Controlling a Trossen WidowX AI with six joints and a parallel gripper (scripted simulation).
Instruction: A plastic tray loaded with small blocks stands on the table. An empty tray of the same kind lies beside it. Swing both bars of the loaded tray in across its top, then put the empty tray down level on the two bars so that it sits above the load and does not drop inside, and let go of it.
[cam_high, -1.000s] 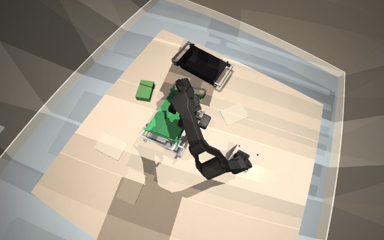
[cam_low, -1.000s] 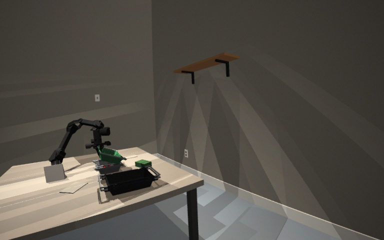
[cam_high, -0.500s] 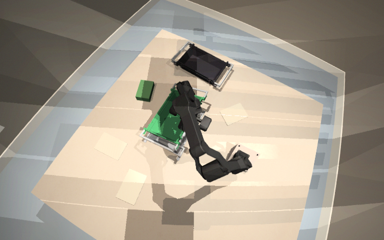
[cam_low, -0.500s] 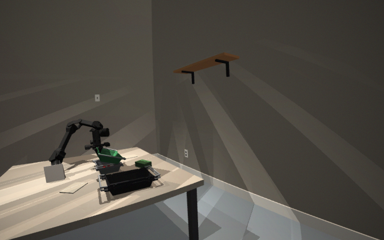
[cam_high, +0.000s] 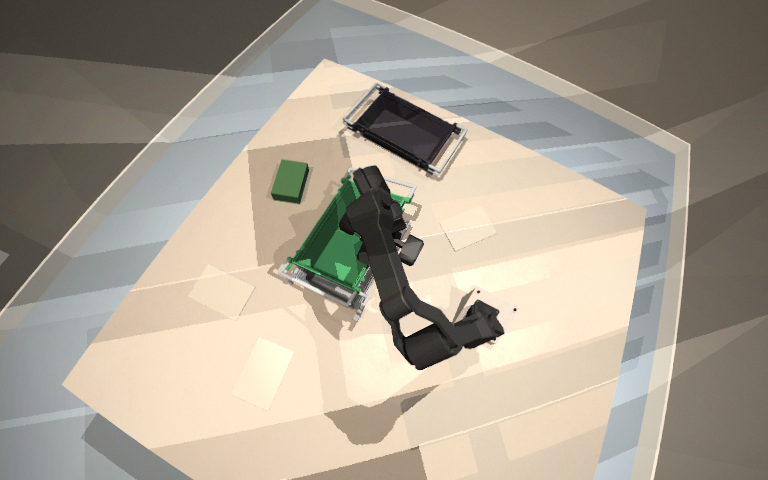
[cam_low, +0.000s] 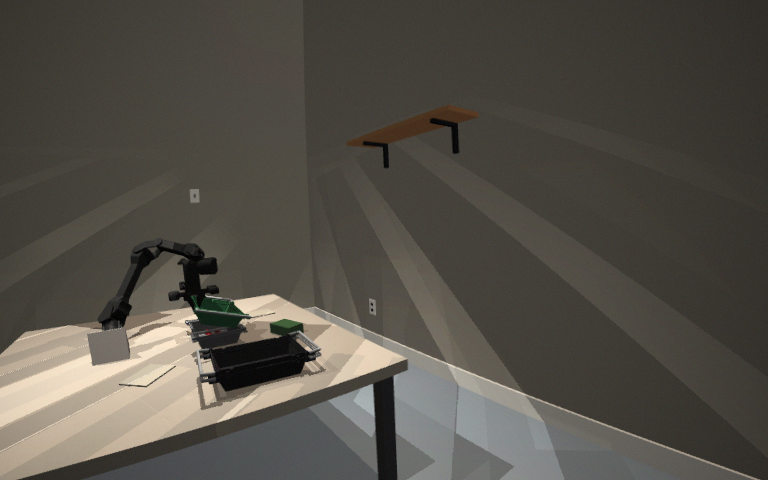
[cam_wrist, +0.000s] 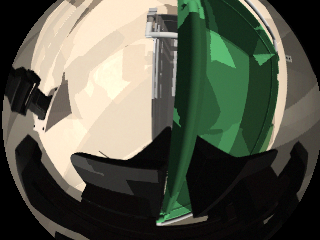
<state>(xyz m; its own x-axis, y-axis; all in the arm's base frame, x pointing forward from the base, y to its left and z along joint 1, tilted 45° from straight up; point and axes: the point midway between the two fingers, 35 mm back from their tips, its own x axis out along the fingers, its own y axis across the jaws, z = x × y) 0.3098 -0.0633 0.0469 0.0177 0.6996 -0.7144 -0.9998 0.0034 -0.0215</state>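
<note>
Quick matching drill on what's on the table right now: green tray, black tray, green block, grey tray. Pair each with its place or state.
Things:
1. green tray
2. black tray
3. green block
4. grey tray

States:
A. lies alone on the table, touching no tray
B. stands nearest the table's edge in the exterior view, bars out over its ends
C. tilted, rim pinched in the gripper
D. under the lifted tray, on the table

Pairs: 1-C, 2-B, 3-A, 4-D
</note>
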